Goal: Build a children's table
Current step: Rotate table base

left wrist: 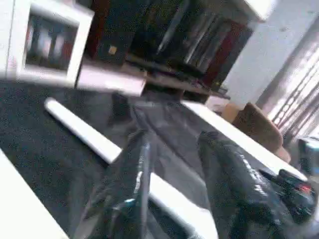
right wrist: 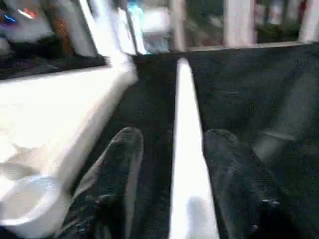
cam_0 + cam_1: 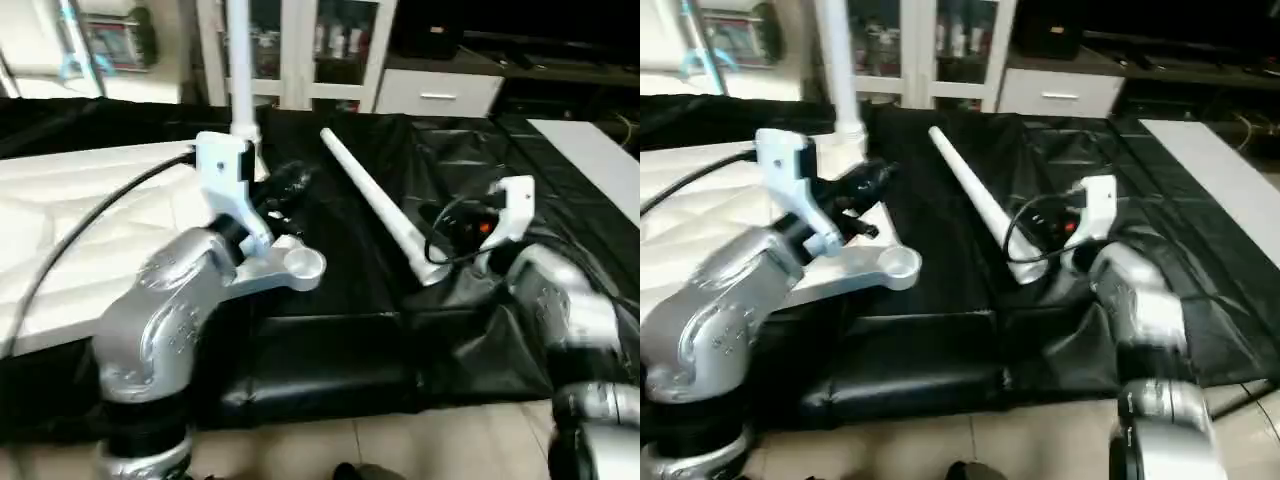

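Nearest, lower right of the head views, the right hand hovers above and to the right of the thick end of a loose leg — both black fingers clear of the white tube, gaps showing, so the hand stands partly open with no grip made. This placement reads as the approach to a pickup: the leg lies flat on the black sheet, thick end toward the robot, which puts the socket end within reach.

At centre left, the left hand hovers high over the black sheet, just past the edge of the table top, fingers apart and holding nothing; it probably waits to steady the top or receive the leg.

The table top — white plastic, underside up, faint ribbing visible — fills the left of the frame, with an empty round corner socket jutting toward centre.

Farther back, upper centre-left, a second leg stands upright in the far corner socket, apparently already fitted. A white cabinet closes the background.
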